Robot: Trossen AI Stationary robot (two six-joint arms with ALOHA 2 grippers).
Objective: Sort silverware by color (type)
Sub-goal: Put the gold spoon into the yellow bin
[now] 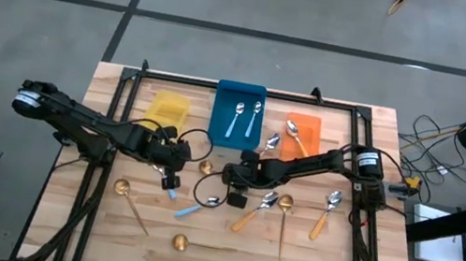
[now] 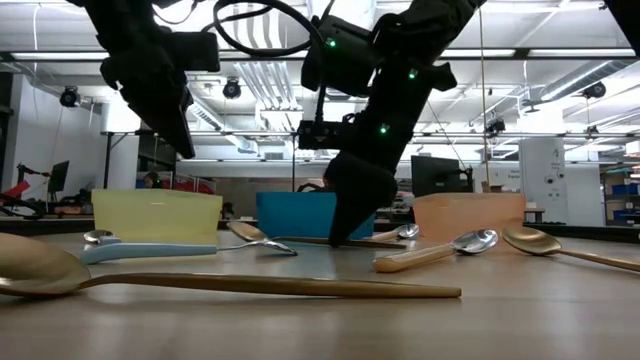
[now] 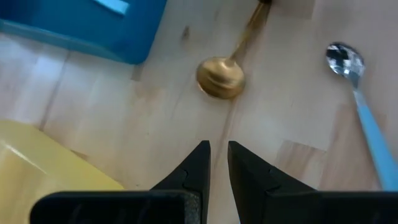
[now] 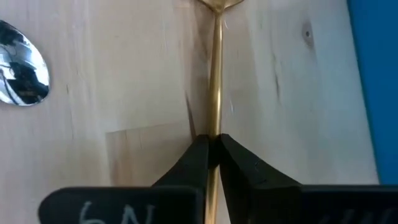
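Pinching gold spoon (image 4: 216,81) | right gripper (image 4: 213,146) | bowl cropped (handle only)

Grey floor (image 1: 328,14), bright ceiling lights (image 2: 560,60)

gold spoon (image 4: 216,81), blue bin (image 1: 237,112), yellow bin (image 1: 167,108)

Both arms matte black, slim jointed links. Silver ring at each base joint. Black cable loops above the wrists. Green indicator lights on arm housings in low view. Right claw (image 4: 213,152): tapered black fingers, white handwritten marking on black housing. Left claw (image 3: 218,163): identical fingers, housing plain.
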